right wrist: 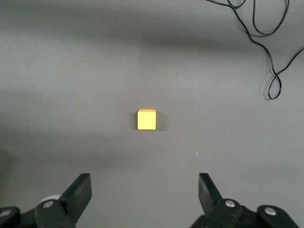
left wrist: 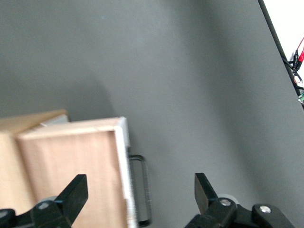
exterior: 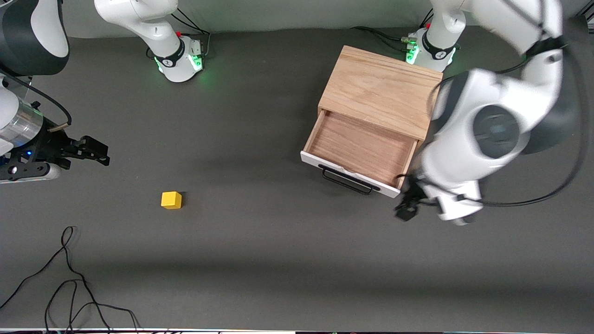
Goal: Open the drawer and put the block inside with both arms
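Loose cable [exterior: 69, 278] lies nearest; the block [exterior: 171, 200] sits alone on the worktop [exterior: 278, 260], well apart from the opened drawer [exterior: 359, 148]. It looks light, rigid, smooth: I'd pinch two flat sides. Both my right gripper [exterior: 95, 153] and left gripper [exterior: 407, 204] have fingers spread, empty.

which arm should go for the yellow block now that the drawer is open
The right arm, probably. Its hand is open, empty and aimed at the block, which lies alone at its end of the table. The left hand, also open, is beside the drawer corner, apart from the block.
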Controlling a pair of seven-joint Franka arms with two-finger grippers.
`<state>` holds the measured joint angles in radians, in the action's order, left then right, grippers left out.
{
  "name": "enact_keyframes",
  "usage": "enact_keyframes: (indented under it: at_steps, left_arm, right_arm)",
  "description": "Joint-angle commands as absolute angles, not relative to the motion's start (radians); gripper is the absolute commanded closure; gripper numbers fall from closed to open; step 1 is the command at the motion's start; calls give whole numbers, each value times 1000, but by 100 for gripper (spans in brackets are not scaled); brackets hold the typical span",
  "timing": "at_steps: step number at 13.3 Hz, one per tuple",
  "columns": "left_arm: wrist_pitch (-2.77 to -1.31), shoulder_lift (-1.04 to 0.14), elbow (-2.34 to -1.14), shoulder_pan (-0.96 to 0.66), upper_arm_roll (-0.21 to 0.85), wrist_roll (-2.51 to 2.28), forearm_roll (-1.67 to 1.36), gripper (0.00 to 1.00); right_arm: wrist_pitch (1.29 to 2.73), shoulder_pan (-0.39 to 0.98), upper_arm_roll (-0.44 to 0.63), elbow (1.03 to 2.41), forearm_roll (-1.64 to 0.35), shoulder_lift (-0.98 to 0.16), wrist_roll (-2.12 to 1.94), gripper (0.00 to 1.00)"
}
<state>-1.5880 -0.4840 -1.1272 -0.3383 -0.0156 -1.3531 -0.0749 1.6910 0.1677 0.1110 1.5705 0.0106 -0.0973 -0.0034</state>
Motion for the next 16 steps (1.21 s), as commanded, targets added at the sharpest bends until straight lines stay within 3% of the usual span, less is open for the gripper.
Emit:
enact_keyframes:
  at_steps: [1,9,14,16]
  left_arm:
    - [-1462,-388,-1178,-244,-6,-1104,-110,0]
    - [-1439,-143,-1446,-80,-14,-528,-94,0]
    - [-1574,-20,-1627,-60,-12,-295,-38,0]
    - [-1597,-20,-1632,-61,-12,-195,-37,0]
  right_arm:
    - [1694,172,109,1565,17,-91,14,0]
    - [1750,163,115,1566,5,-144,14,0]
    - [1790,153,120,1575,-12,-206,15,0]
    - [1792,134,118,1585,-58,-233,11,0]
